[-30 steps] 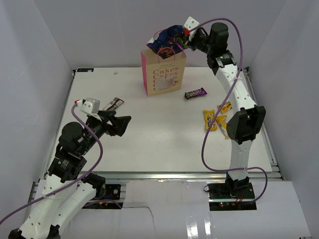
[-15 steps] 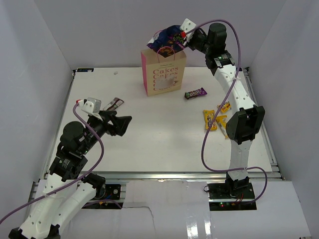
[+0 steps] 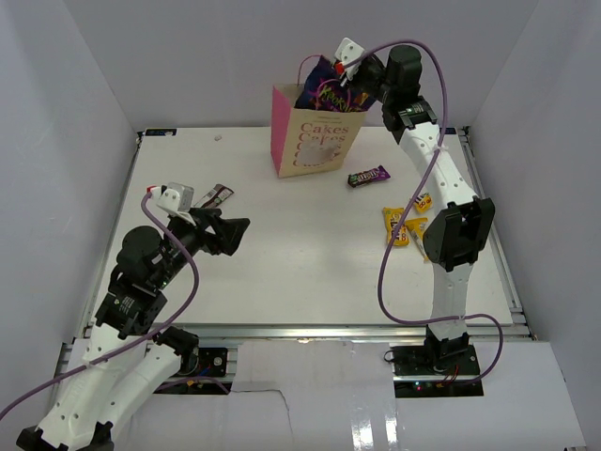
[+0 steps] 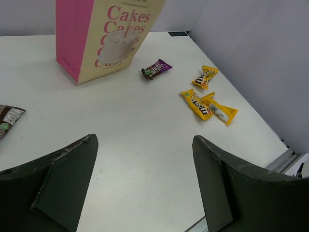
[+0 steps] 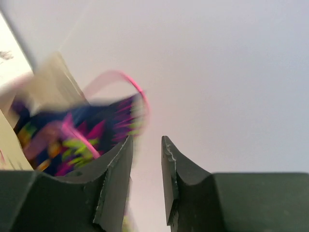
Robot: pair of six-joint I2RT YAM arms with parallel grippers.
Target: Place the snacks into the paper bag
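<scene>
The paper bag (image 3: 310,141) stands at the back of the table, its "Cakes" print also in the left wrist view (image 4: 106,38). The blue-purple chip bag (image 3: 324,92) sticks up out of its mouth, blurred in the right wrist view (image 5: 72,140). My right gripper (image 3: 349,80) is just right of the chip bag's top, its jaws slightly apart with nothing between the tips (image 5: 147,142). The dark candy bar (image 3: 367,177) and three yellow packets (image 3: 395,225) lie on the table to the right. My left gripper (image 3: 237,235) is open and empty above the table (image 4: 145,145).
A brown wrapper (image 3: 218,195) lies left of centre near my left gripper, also in the left wrist view (image 4: 7,118). The bag's pink loop handle (image 5: 130,87) arches beside my right fingers. Grey walls enclose the table on three sides.
The chip bag has dropped from lying across the bag's mouth to standing inside it. The paper bag's top has shifted and opened. My right gripper's jaws have parted. The left arm is still.
</scene>
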